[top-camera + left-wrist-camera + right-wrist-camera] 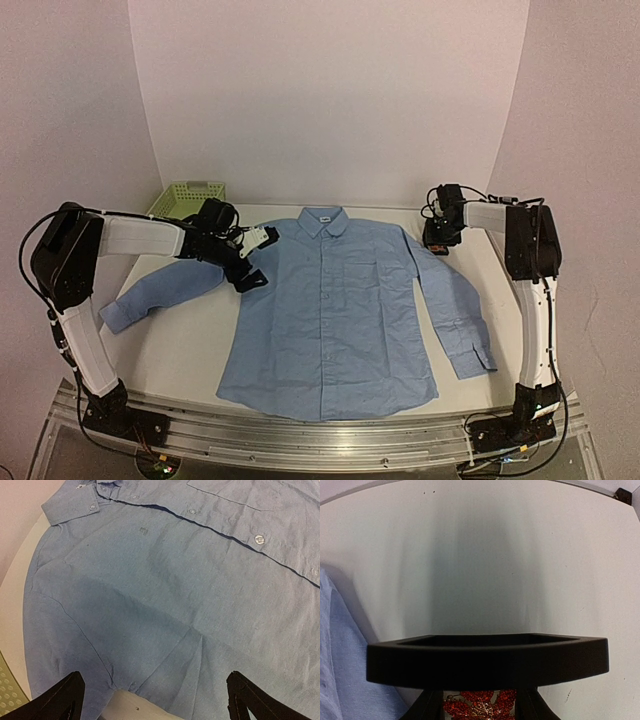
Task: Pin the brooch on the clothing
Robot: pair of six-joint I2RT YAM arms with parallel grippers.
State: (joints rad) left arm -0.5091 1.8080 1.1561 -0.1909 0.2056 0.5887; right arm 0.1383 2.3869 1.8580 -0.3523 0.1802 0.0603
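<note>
White table (190, 340), blue shirt (325, 310) spread flat mid-table; pick-up step: right pincer (438, 240) partly closed astride the red brooch (480, 707) at the black box (487, 660) far right, grip unclear, left pincer (155, 700) wide over the shoulder, next needs a firm lift.

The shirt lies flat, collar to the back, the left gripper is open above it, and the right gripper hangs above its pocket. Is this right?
Not quite: the shirt lies flat, collar to the back, the left gripper is open above it, but the right gripper hangs beside the shirt, at the small black box, not above its pocket. The top external view shows it.
</note>
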